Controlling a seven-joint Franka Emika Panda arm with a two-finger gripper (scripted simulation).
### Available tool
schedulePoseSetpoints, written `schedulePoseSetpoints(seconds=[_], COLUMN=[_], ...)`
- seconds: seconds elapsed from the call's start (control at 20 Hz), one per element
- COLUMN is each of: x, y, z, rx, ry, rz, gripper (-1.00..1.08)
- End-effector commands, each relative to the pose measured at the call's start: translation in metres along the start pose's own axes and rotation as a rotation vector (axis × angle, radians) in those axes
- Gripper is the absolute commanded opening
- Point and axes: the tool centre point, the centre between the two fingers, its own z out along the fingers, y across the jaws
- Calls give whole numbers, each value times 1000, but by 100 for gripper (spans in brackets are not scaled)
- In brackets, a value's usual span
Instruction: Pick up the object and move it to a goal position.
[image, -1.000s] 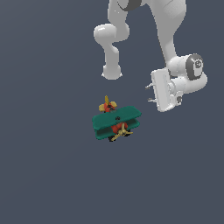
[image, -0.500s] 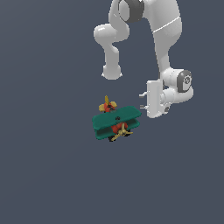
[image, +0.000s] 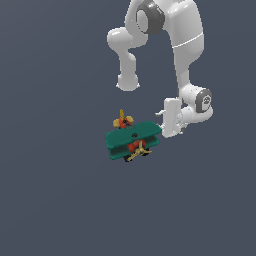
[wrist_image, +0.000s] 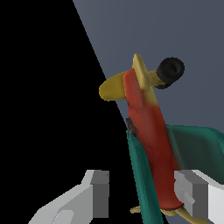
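The toy biplane (image: 133, 140) sits on the dark grey floor (image: 60, 200), its propeller pointing toward about 5 o'clock in the exterior view. The gripper (image: 161, 119) hangs just beside its 3 o'clock wingtip, fingers (wrist_image: 192, 192) spread apart, clamping nothing; the red fuselage shows between them.

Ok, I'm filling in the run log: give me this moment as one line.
phase: approach | gripper: open, fingers either side of plane | toy plane: on floor, not lifted
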Motion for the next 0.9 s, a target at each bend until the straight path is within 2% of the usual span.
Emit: schedulePoseSetpoints(seconds=[0.0, 0.85], x=[3, 4], y=[4, 6], z=[1, 1], rx=[4, 18], ry=[-2, -17], rz=[-21, -38], gripper=[28, 28])
